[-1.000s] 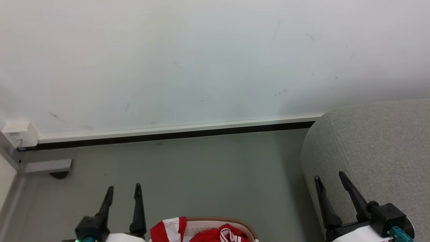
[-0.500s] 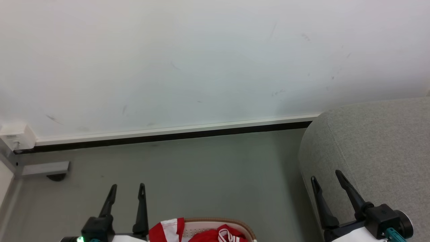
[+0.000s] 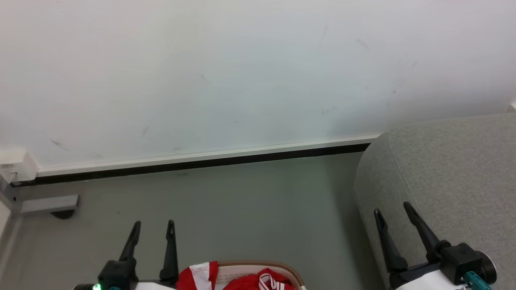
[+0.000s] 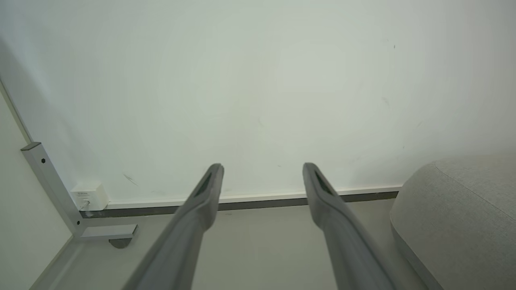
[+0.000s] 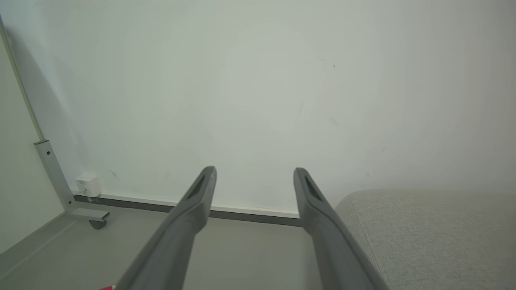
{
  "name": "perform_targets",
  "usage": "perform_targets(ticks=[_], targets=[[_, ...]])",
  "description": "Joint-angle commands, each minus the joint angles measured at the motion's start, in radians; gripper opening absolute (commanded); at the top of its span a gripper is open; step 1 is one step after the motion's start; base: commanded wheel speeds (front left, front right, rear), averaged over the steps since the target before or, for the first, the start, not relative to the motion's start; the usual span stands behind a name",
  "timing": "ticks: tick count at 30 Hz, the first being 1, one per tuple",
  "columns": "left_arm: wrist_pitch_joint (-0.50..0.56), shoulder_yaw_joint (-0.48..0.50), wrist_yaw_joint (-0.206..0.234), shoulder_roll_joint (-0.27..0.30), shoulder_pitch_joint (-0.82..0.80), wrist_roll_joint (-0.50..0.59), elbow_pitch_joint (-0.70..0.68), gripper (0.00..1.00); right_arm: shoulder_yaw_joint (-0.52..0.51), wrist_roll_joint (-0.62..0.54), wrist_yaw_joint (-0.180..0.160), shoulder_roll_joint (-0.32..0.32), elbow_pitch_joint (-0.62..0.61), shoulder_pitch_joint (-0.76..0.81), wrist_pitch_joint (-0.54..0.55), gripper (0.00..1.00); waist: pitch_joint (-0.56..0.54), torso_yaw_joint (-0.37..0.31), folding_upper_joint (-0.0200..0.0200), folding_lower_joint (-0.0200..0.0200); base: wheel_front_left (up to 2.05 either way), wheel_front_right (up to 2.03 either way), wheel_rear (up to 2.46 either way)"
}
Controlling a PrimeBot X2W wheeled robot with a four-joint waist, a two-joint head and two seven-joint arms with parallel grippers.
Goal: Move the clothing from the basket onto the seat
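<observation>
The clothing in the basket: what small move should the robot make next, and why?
Probably lower the left gripper rightward onto the clothing. It stands open and empty just beside the red fabric, which lies in the basket at the head view's bottom edge. The right gripper, also open, is over by the seat, farther away.

The grey floor [image 3: 242, 209] carries the basket [image 3: 263, 263] and, well apart, the seat [image 3: 443, 161].

Camera panned slightly right; left gripper [image 3: 154, 221] shifted toward basket [image 3: 260, 263], fingers more upright.
</observation>
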Motion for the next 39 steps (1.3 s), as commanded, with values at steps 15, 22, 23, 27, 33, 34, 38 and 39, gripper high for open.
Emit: perform_targets(ticks=[15,22,23,27,33,34,38,39], targets=[[-0.001,-0.030,-0.031,0.005,-0.045,-0.055,0.125,1.00,-0.023,0.036,-0.002,-0.008,-0.010,-0.034,-0.002,1.00,0.097,-0.122,-0.0001,0.0000,0.00,0.00,0.00],[-0.001,-0.037,-0.061,0.015,-0.120,-0.026,0.235,1.00,-0.028,0.049,-0.002,-0.004,-0.037,-0.074,-0.002,1.00,0.205,-0.197,-0.0001,0.0000,0.00,0.00,0.00],[-0.001,-0.037,-0.068,0.018,-0.134,-0.023,0.256,1.00,-0.031,0.053,-0.002,-0.001,-0.041,-0.081,-0.002,1.00,0.222,-0.207,-0.0001,0.0000,0.00,0.00,0.00],[-0.001,-0.043,-0.095,0.038,-0.186,-0.010,0.366,1.00,-0.030,0.067,-0.002,0.011,-0.054,-0.104,-0.002,1.00,0.294,-0.248,-0.0001,0.0000,0.00,0.00,0.00],[-0.001,-0.039,-0.148,0.068,-0.294,-0.032,0.582,1.00,-0.025,0.090,-0.002,0.028,-0.080,-0.152,-0.002,1.00,0.398,-0.314,-0.0001,0.0000,0.00,0.00,0.00],[-0.001,-0.041,-0.155,0.075,-0.315,-0.031,0.618,1.00,-0.021,0.095,-0.002,0.031,-0.086,-0.161,-0.002,1.00,0.418,-0.325,-0.0001,0.0000,0.00,0.00,0.00],[0.008,-0.063,-0.172,0.104,-0.402,-0.012,0.747,1.00,-0.023,0.114,-0.002,0.039,-0.116,-0.189,-0.002,1.00,0.494,-0.363,-0.0001,0.0000,0.00,0.00,0.00],[0.010,-0.070,-0.176,0.111,-0.425,-0.008,0.773,1.00,-0.024,0.118,-0.002,0.040,-0.122,-0.196,-0.002,1.00,0.512,-0.370,-0.0001,0.0000,0.00,0.00,0.00]])
